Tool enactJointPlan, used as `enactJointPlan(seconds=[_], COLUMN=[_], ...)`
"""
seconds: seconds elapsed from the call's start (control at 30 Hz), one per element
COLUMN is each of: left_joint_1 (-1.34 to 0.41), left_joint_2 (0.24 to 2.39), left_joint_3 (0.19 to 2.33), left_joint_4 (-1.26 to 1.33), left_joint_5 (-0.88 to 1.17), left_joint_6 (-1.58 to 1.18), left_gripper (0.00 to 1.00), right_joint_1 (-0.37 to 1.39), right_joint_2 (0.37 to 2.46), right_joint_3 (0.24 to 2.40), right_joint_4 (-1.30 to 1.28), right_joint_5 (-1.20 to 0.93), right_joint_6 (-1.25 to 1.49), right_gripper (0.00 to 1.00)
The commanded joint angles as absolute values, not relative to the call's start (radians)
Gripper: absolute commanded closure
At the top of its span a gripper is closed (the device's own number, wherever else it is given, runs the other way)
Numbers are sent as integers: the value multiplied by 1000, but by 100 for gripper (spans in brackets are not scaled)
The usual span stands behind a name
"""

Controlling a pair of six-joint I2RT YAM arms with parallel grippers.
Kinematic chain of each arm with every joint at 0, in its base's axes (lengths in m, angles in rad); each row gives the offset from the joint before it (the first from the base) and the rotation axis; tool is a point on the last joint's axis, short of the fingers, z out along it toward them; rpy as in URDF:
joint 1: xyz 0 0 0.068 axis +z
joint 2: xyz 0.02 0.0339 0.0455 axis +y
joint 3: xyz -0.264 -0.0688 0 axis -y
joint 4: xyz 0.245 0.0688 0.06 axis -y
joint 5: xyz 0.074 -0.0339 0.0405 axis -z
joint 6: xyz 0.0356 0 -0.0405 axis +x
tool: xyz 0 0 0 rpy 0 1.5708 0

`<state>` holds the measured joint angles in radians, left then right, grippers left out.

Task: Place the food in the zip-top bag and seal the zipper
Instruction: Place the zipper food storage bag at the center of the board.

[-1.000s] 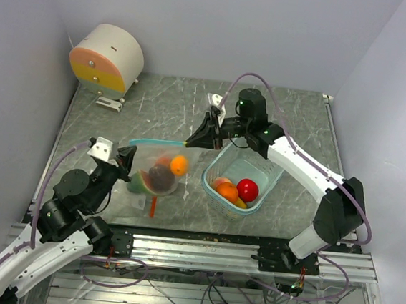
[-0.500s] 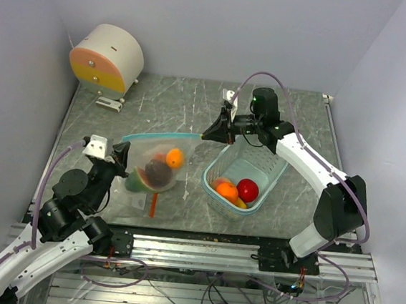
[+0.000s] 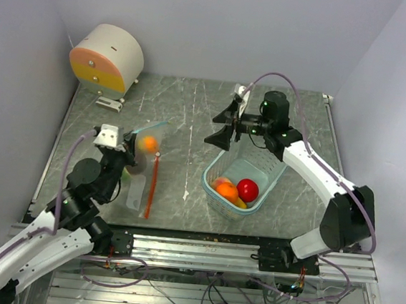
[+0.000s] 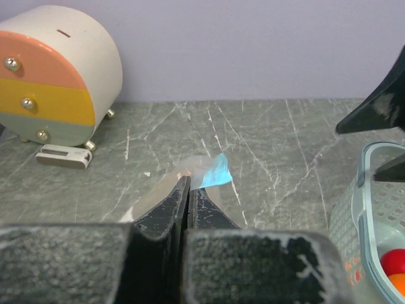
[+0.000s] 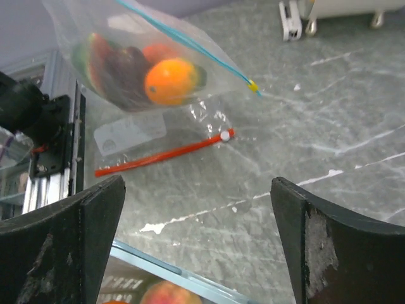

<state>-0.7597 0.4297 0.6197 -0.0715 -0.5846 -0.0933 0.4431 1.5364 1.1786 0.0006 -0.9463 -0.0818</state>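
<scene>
The zip-top bag (image 3: 144,148) hangs from my left gripper (image 3: 127,148), which is shut on its blue zipper corner (image 4: 212,171). Through the clear plastic an orange fruit (image 5: 171,81), a dark maroon piece (image 5: 125,68) and a green-and-red piece (image 5: 92,56) show. In its own view my left gripper (image 4: 188,181) has the jaws pressed flat together on the plastic. My right gripper (image 3: 214,128) stands wide open above the table, right of the bag and apart from it; in the right wrist view it (image 5: 202,234) holds nothing. More food, a red ball (image 3: 248,189) and an orange piece (image 3: 226,191), lies in the teal tub (image 3: 262,173).
A flat clear bag with a red zipper strip (image 3: 151,187) lies on the table under the hanging bag. A round pastel drawer toy (image 3: 108,58) stands at the back left. The tub's rim (image 5: 158,268) lies just below my right fingers, a peach fruit (image 5: 169,294) inside.
My right gripper let go of the bag's zipper end and opened wide, drawing back to the right. The bag swung left and now hangs only from my left gripper.
</scene>
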Motion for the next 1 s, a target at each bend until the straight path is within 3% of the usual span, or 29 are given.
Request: enactJointPlan(seconds=[0.0,0.27,0.57,0.67,0.73,0.77,0.87,0.97], left_joint_1=[-755,-724,-440,-358,-320,-306,-292,-291], left_joint_2=[549,866,1218,1308,1364,1376,1354,1277], left_joint_3=[649,673,726,784,813,811,777,786], left_joint_4=[174,579,792,744,718,727,778,679], left_joint_5=[-582,-742,-603,-529,-469,-435,-304,-240], left_joint_6=[-46,110,-72,-134,-174,-190,-195,-207], left_gripper=[93,93,93,90,77,64,3,1], right_joint_1=[440,440,442,442,441,442,441,442], right_joint_2=[1423,1346,1332,1325,1327,1329,1334,1328], right_joint_3=[1160,1077,1010,985,966,963,963,960], right_joint_4=[162,165,118,127,137,138,126,117], right_joint_5=[-812,-661,-637,-633,-633,-628,-612,-596], right_joint_6=[106,231,232,237,244,246,246,244], right_gripper=[0,0,0,0,0,0,0,0])
